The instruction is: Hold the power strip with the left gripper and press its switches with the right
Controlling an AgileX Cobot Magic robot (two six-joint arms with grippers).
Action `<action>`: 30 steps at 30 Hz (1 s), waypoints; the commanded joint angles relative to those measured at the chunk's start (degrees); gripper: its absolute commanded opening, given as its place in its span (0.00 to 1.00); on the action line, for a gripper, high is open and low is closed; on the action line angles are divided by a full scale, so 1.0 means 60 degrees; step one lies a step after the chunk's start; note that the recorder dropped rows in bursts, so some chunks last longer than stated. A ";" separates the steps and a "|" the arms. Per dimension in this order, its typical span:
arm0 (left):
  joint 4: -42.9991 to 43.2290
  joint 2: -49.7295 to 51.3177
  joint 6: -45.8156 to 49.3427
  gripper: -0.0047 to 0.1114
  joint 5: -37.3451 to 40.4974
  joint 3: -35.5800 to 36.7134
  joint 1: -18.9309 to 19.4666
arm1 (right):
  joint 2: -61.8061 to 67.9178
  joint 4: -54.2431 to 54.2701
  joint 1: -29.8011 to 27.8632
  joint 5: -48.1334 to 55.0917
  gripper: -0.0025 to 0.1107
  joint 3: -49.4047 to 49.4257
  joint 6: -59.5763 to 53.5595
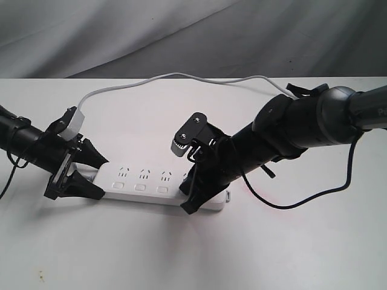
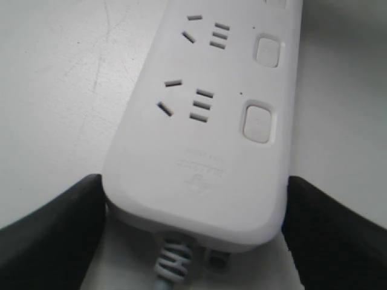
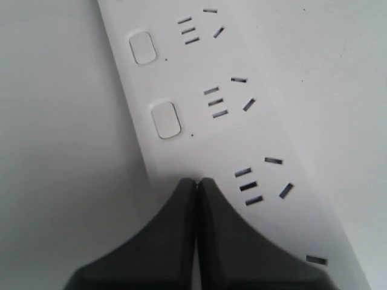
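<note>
1. The left end effector [image 1: 101,177] grips the cord end of the power strip [image 1: 151,181]; its two black fingers [image 2: 54,241] press against the strip's opposite long sides.
2. The power strip lies flat on the white counter [image 1: 181,260], running left to right near the middle; its grey-white cord [image 1: 181,76] loops away behind it.
3. Three switches [image 1: 140,188] show in the exterior view, one below each of the sockets [image 1: 144,174]; the rest are hidden under the right arm [image 1: 302,121].
4. The right end effector [image 3: 196,184] is closed, its fingers pressed together; the tips touch the strip's face in line with the switch row, just beside a socket; whether a switch lies beneath them cannot be told.
</note>
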 commanded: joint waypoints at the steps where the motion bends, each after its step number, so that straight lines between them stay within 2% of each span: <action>1: 0.1024 0.0274 -0.0207 0.58 -0.0496 0.0198 -0.0059 | 0.0197 -0.0070 -0.0063 -0.0173 0.02 0.0050 -0.0094; 13: 0.1024 0.0274 -0.0207 0.58 -0.0496 0.0198 -0.0059 | 0.0627 -0.0006 0.0104 -0.0216 0.02 0.0050 -0.0234; 22: 0.1024 0.0274 -0.0207 0.58 -0.0496 0.0198 -0.0059 | 0.0957 -0.2007 0.0099 -0.0400 0.02 0.0050 0.1506; 30: 0.1072 0.0274 -0.0207 0.58 -0.0496 0.0198 -0.0059 | 0.1111 -0.2424 0.0099 -0.0221 0.02 0.0050 0.1846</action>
